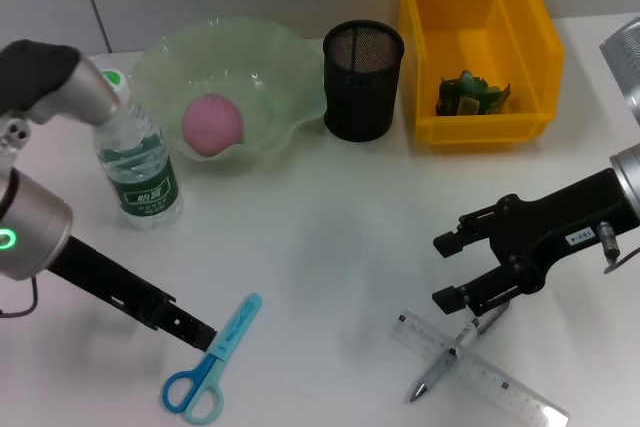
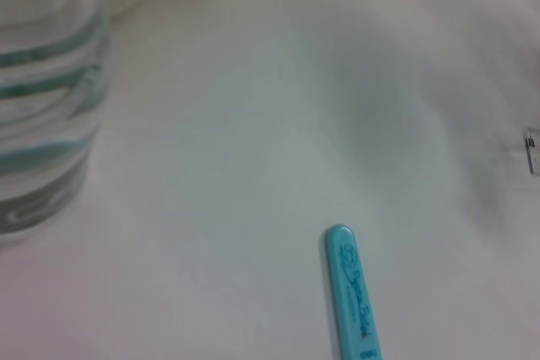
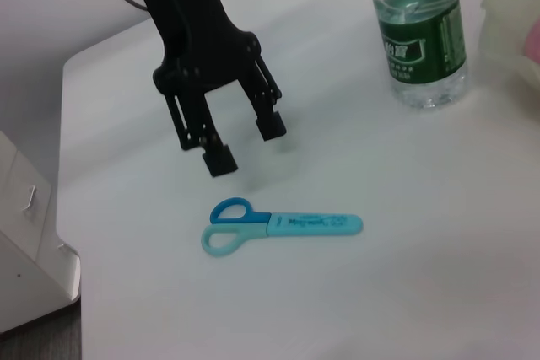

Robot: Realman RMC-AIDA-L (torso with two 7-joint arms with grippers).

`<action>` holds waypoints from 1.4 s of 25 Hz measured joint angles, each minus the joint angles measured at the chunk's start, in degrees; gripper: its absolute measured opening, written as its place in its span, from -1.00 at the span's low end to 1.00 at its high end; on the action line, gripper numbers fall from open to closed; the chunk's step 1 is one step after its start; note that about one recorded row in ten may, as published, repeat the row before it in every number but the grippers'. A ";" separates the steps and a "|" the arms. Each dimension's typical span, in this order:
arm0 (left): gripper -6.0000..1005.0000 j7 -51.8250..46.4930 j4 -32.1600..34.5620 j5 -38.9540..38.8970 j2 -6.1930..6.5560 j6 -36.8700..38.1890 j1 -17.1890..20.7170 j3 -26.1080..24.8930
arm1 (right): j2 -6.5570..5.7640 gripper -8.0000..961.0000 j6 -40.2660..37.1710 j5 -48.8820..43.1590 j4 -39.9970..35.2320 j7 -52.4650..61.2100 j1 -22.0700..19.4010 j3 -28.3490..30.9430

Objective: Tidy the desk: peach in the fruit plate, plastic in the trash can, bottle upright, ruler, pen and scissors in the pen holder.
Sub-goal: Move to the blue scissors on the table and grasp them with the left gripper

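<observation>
Done so far: peach (image 1: 211,124) in fruit plate (image 1: 290,57), plastic (image 1: 472,93) in the yellow bin (image 1: 530,27), bottle (image 1: 138,169) upright. Left: scissors (image 1: 212,360), pen (image 1: 452,356) and ruler (image 1: 500,377) on the desk, pen holder (image 1: 362,79) looks empty. Left gripper (image 3: 245,139) spread, empty, over the scissors; right gripper (image 1: 448,269) spread, empty, by pen.

Open desk (image 1: 330,237) lies between scissors (image 1: 213,359) and pen holder (image 1: 362,79).

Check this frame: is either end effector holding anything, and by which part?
Nothing is held. The left end effector is open above the scissors, not touching them. The right end effector is open over the pen and ruler.
</observation>
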 joint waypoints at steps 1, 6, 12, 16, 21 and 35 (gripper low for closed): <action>0.67 -1.15 -0.04 0.01 0.01 -0.14 -0.33 1.76 | -0.02 0.70 -0.04 -0.09 -0.01 0.10 0.21 0.00; 0.67 -2.84 -0.05 0.01 0.00 -0.69 -0.56 4.60 | -0.02 0.70 -0.05 -0.23 -0.01 0.16 0.34 -0.11; 0.67 -3.58 -0.46 0.01 -0.04 -1.56 -0.38 5.47 | 0.12 0.70 -0.03 -0.69 -0.01 0.18 0.42 -0.03; 0.67 -3.54 -2.24 -0.30 -0.22 -2.66 -0.57 6.93 | 0.21 0.70 -0.04 -0.82 0.01 0.27 0.42 -0.03; 0.67 -3.70 -2.47 -0.56 -0.25 -3.43 -0.71 8.20 | 0.24 0.70 0.08 -1.32 0.28 0.33 0.40 0.00; 0.66 -3.80 -5.70 -3.58 -0.25 -5.11 -2.96 9.77 | 0.02 0.70 0.13 -1.67 0.32 0.34 0.84 0.00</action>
